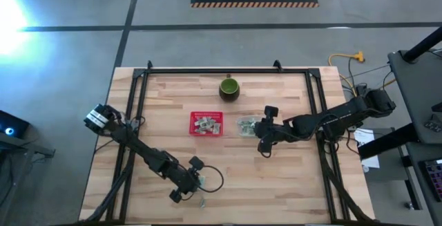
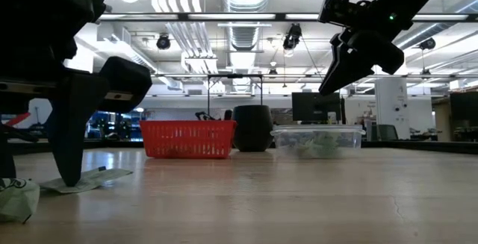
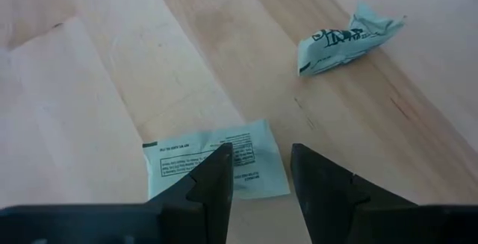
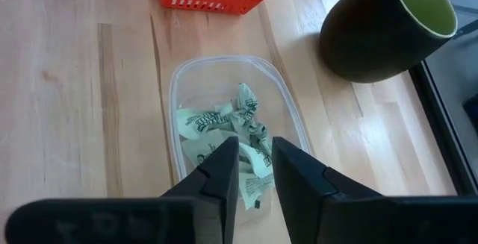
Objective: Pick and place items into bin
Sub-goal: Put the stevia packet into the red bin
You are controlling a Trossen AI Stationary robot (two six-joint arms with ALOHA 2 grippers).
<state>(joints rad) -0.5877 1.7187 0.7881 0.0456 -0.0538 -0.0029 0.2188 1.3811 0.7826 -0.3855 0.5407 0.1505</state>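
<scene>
Several pale green-and-white wrapped pieces lie in a clear plastic tub (image 1: 247, 125) (image 4: 228, 128), and more lie in the red basket (image 1: 206, 123) (image 2: 187, 139). Two pieces lie on the wood near the table's near edge: a flat one (image 3: 216, 166) (image 2: 88, 180) and a crumpled one (image 3: 347, 39) (image 2: 15, 198). My left gripper (image 3: 261, 158) (image 1: 188, 186) is open by a narrow gap, low over the flat piece. My right gripper (image 4: 254, 151) (image 2: 345, 61) hangs well above the tub, open by a narrow gap, with nothing between its fingers. My left gripper comes down from above, pointing at the table. One fingertip (image 3: 222, 158) stands over the flat piece's far edge (image 3: 243, 141), and in the low view this finger (image 2: 69, 162) reaches down to the piece. The other fingertip stands past the piece's side edge. The piece lies flat on the wood.
A dark green cup (image 1: 229, 88) (image 4: 385, 24) stands behind the tub and basket, toward the far edge. A black frame (image 1: 221, 70) runs along the table's far side and both flanks. The two loose pieces lie between the basket and the near edge.
</scene>
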